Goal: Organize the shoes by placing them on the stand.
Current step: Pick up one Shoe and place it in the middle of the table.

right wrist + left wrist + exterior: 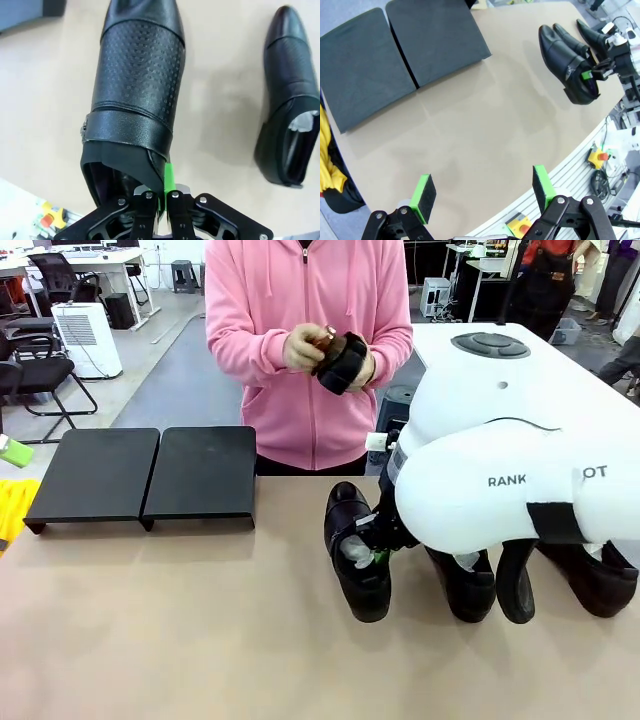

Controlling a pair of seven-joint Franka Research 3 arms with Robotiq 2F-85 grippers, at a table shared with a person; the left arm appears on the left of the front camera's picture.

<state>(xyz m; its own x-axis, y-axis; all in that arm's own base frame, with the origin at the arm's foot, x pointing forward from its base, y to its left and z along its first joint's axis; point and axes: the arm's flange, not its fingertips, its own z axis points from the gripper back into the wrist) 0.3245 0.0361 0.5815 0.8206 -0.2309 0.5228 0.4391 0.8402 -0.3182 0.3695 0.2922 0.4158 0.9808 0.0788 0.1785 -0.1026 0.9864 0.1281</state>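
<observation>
A glossy black shoe (352, 540) hangs above the table right of centre. My right gripper (164, 194) is shut on the rim of that shoe's (140, 75) opening, near its heel. Two more shoes (465, 585) lie to its right, partly hidden under my white right arm (500, 460). The stand (150, 475), two matte-black panels, sits bare at the far left of the table. My left gripper (482, 192) hangs open and high above the table's near edge, far from the stand (395, 50) and the shoes (567, 65). The person holds a small black and brown object in both hands.
The person in a pink hoodie (300, 300) stands at the far edge, handling a small black and brown object (322, 338). Something yellow (12, 510) lies off the table's left edge. Bare tabletop (200, 620) stretches between the stand and the shoes.
</observation>
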